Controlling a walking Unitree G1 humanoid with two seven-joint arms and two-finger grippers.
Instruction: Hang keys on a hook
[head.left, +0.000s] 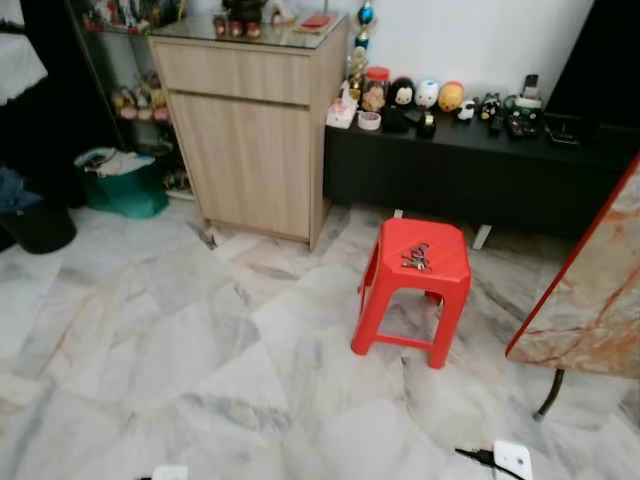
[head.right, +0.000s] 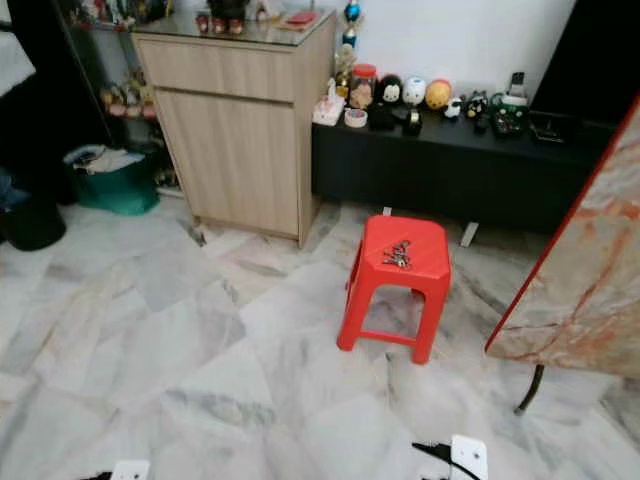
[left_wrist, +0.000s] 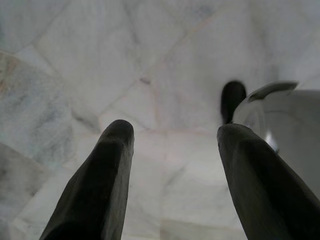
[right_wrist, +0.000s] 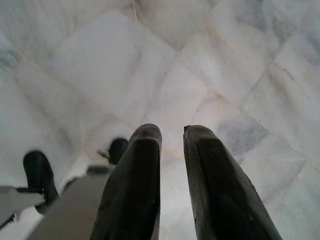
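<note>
Marble floor (head.left: 180, 340), grey-veined white tiles, takes up most of the head views. Wooden cabinet (head.left: 250, 130) stands at the back against the wall, glass top with small items on it. Just right of it, touching or nearly so, a low black bench (head.left: 470, 170) runs along the wall with a row of small figurines (head.left: 425, 95) and gadgets on top. Marble-pattern tabletop (head.left: 590, 290) with red edge cuts in at the right, one dark leg under it. Green bag (head.left: 125, 185) on the floor left of the cabinet, dark bin (head.left: 40, 225) further left. Red stool (head.left: 415, 285) stands on the floor in front of the bench, apart from it. Keys (head.left: 416, 258) lie in a bunch on the stool seat, near its middle; no hook made out. White pieces at the bottom edge of the head views, one with a black cable.

Left gripper (left_wrist: 172, 145) points down at bare floor, fingers (left_wrist: 100, 180) spread wide, released, nothing between them. Right gripper (right_wrist: 172, 135) also hangs over the floor, fingers (right_wrist: 137, 180) close with a thin gap, grasping nothing
</note>
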